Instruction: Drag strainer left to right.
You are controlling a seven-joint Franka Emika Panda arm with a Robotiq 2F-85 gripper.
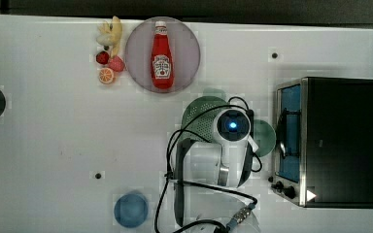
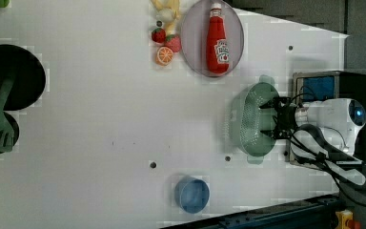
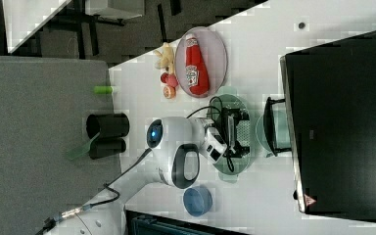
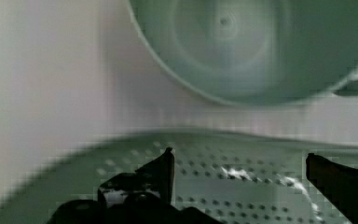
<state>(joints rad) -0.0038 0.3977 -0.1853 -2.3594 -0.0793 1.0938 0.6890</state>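
The pale green perforated strainer [image 2: 247,125] sits on the white table, beside the toaster oven [image 2: 321,88] at the left view's right. My gripper [image 2: 269,120] reaches down into its bowl and is open, with both fingers to one side of the bowl's middle. In the wrist view the two dark fingertips [image 4: 163,168] stand wide apart over the strainer's holed floor [image 4: 242,163], close to the rim that faces the green mug [image 4: 251,46]. Nothing is between them. From the top view the arm's wrist [image 1: 232,125] covers much of the strainer [image 1: 196,114].
The mug [image 1: 266,138] stands between the strainer and the oven [image 1: 340,141]. A plate [image 1: 189,48] with a ketchup bottle [image 1: 161,54], with toy fruit [image 1: 108,60] beside it, lies at the top view's top. A blue cup [image 1: 131,209] sits near the lower edge. Black pans [image 2: 9,76] are at the left view's left.
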